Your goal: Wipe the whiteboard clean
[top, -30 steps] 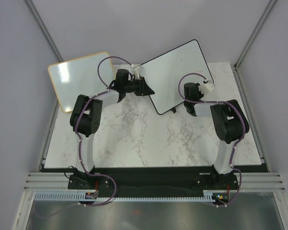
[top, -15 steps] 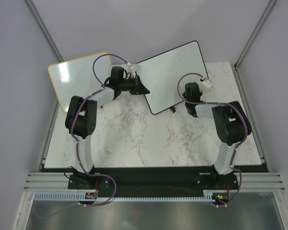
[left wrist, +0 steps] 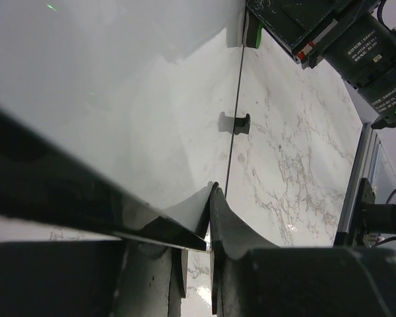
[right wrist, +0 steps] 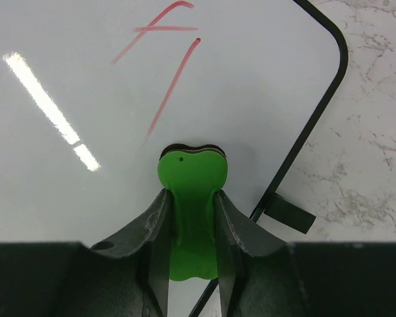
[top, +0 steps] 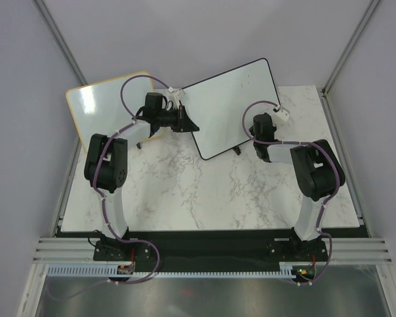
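Observation:
The whiteboard, black-framed, stands tilted at the back middle of the marble table. My left gripper is shut on its left edge; in the left wrist view the jaws pinch the black frame, with the whiteboard's white face stretching away. My right gripper is at the board's lower right. In the right wrist view it is shut on a green eraser pressed against the whiteboard. Red lines lie just above the eraser. The eraser also shows in the left wrist view.
A second white board with a light wooden frame leans at the back left, behind my left arm. A black foot of the whiteboard rests on the marble table. Grey walls close in on both sides.
My left arm has swung left, taking the whiteboard's left edge with it, so the board has shifted left and turned. My right gripper has followed slightly left along the board.

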Robot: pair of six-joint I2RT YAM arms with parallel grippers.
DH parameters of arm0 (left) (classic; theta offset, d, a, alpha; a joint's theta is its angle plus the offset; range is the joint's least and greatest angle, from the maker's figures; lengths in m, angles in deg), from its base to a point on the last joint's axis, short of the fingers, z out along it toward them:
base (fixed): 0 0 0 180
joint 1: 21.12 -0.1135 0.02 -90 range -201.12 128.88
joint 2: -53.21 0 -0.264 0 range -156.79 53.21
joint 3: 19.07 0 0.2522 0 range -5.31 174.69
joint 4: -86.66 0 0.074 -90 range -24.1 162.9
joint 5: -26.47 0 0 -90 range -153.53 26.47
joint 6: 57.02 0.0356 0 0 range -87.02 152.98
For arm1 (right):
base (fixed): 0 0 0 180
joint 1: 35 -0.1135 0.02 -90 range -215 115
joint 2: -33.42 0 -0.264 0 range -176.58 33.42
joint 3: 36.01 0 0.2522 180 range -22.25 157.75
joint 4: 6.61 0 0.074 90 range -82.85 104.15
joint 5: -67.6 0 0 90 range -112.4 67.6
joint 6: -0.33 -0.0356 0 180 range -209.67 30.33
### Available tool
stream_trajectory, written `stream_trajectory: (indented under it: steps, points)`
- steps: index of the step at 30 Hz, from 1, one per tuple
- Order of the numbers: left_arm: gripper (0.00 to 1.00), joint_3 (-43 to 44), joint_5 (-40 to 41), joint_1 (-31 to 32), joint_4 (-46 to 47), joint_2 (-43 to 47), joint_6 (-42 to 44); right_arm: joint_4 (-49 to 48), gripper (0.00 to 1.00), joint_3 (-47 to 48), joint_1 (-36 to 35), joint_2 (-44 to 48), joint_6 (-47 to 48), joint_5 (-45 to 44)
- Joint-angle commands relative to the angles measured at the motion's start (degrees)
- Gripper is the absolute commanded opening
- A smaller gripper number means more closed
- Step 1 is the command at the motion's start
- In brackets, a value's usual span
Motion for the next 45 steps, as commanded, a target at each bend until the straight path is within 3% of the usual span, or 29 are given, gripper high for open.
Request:
stream_trajectory:
  steps: [1, 5, 11, 23, 32, 37, 45]
  points:
    - [0.02, 0.4, 5.8, -0.3, -4.7, 0.2, 10.0, 7.3, 0.0, 1.4, -4.4, -3.8, -3.3, -1.0]
    - [0.02, 1.1, 5.8, -0.2, -4.6, 0.2, 9.6, 8.5, 0.0, -0.7, -5.1, -3.1, -10.2, -2.3]
    - [0.02, 1.3, 5.3, -0.2, -4.6, 0.0, 9.7, 14.2, 0.0, -0.7, -4.9, -3.7, -13.1, 0.0]
    - [0.02, 2.7, 5.2, -0.6, -4.8, -0.3, 9.8, 18.0, 0.0, -4.2, -5.9, -1.0, -9.0, 0.9]
    - [0.02, 2.8, 4.7, -0.6, -5.2, -0.1, 10.0, 16.0, 0.0, -5.0, -6.0, 7.1, -0.7, -2.6]
    - [0.02, 3.1, 4.4, -0.6, -5.2, -0.5, 9.8, 7.7, 0.0, -7.1, -5.8, 14.1, 4.9, -5.5]
    - [0.02, 3.2, 4.0, -0.6, -5.9, 0.2, 10.5, 1.3, 0.0, 0.6, -2.6, 7.7, 6.5, -2.1]
